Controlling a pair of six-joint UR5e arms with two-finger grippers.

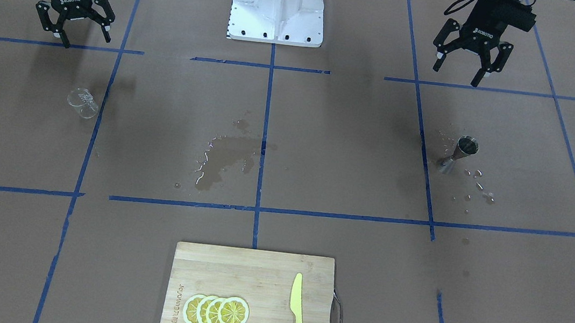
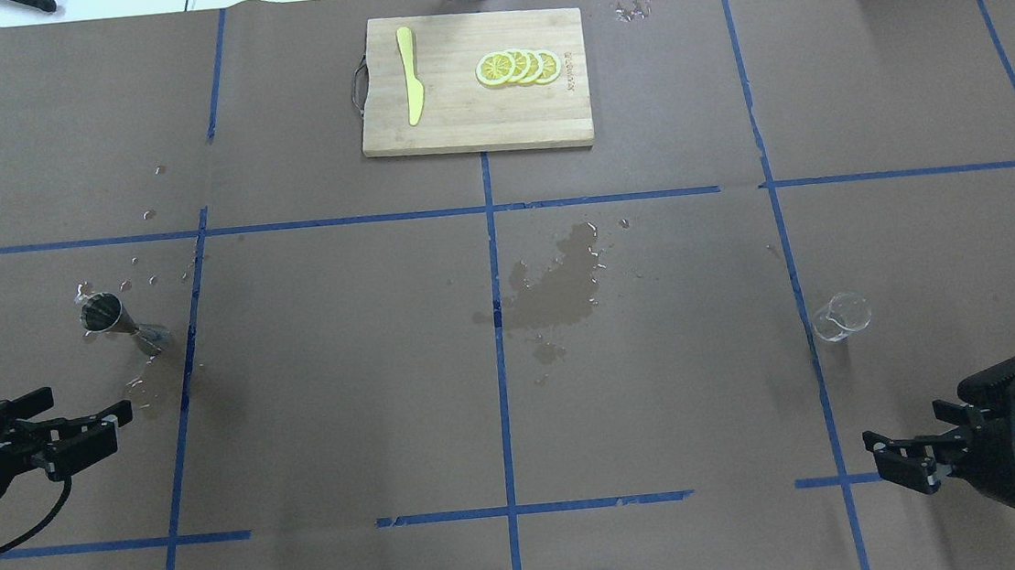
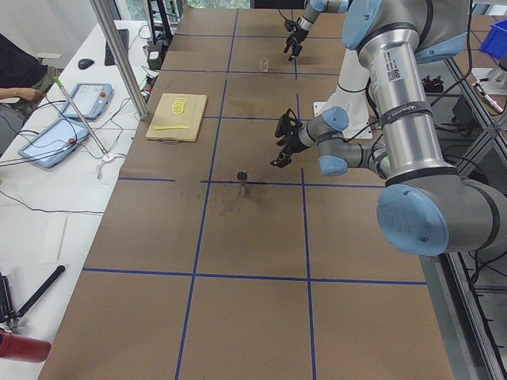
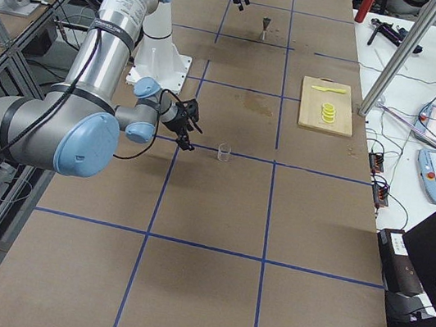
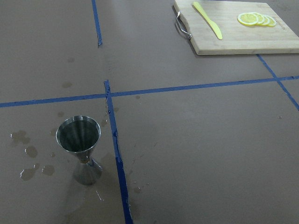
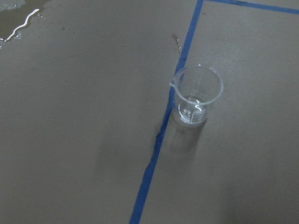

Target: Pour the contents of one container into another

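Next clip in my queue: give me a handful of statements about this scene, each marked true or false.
1. The jigger stands upright, ungripped. True.
2. The right gripper is shut on the cup. False: it is open and clear of the cup, which stands alone.
3. The lemon slices lie on the cutting board. True.
4. The knife lies on the table paper. False: it lies on the cutting board.
5. The left gripper is open. True.

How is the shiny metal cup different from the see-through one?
The jigger is grey metal; the clear cup lets you see through. The jigger pinches in at its middle like an hourglass; the clear cup is round with a little spout. Many water drops ring the jigger; hardly any lie by the clear cup. Both stand upright, untouched.
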